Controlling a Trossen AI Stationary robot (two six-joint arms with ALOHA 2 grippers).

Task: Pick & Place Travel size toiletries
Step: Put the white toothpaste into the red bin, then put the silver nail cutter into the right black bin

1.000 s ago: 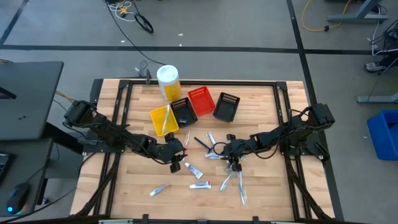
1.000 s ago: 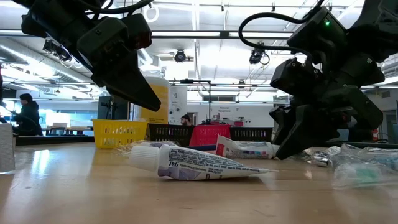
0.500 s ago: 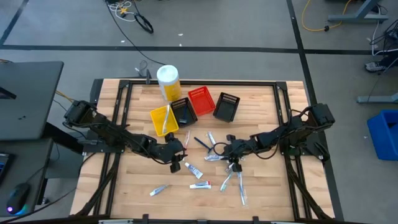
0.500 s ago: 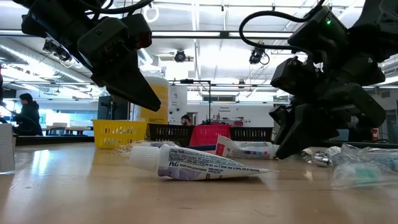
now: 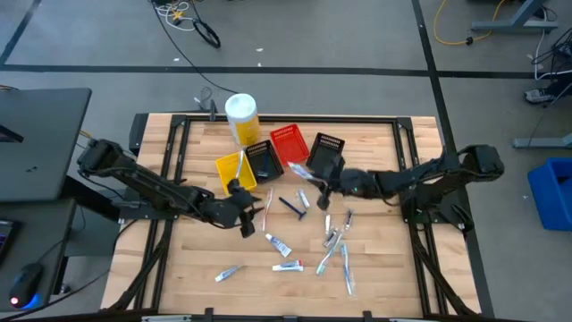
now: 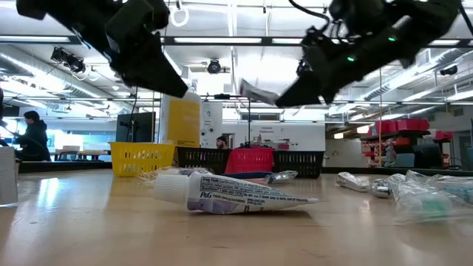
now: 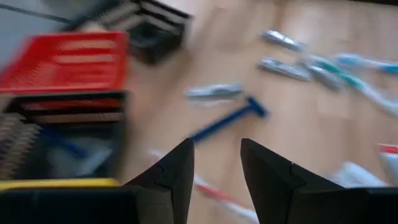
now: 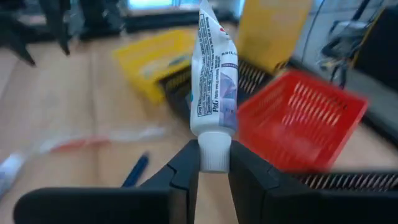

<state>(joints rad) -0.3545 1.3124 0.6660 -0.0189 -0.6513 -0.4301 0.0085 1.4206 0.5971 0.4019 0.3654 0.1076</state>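
Holding white tube (image 8: pixel 213 81) | right gripper (image 8: pixel 214 163) | before right black basket

Baskets (image 5: pixel 286 154) crowding table's far middle; scattered toiletries (image 5: pixel 332 243) ctr-front.

I took the red basket (image 5: pixel 289 145) as my landmark. The canister (image 5: pixel 241 118) stood to its left and behind. Left of it sat a black basket (image 5: pixel 263 160), then the yellow basket (image 5: pixel 234 172). Another black basket (image 5: pixel 325 152) sat to its right. My right gripper (image 5: pixel 315 178) hung before that one, with a tube (image 8: pixel 213 73) between its fingers. My left gripper (image 5: pixel 244 199) hung before the yellow basket. Farther before the red basket lay a razor (image 5: pixel 292 207) and a second tube (image 5: pixel 277 242) on the table (image 5: pixel 375 264).
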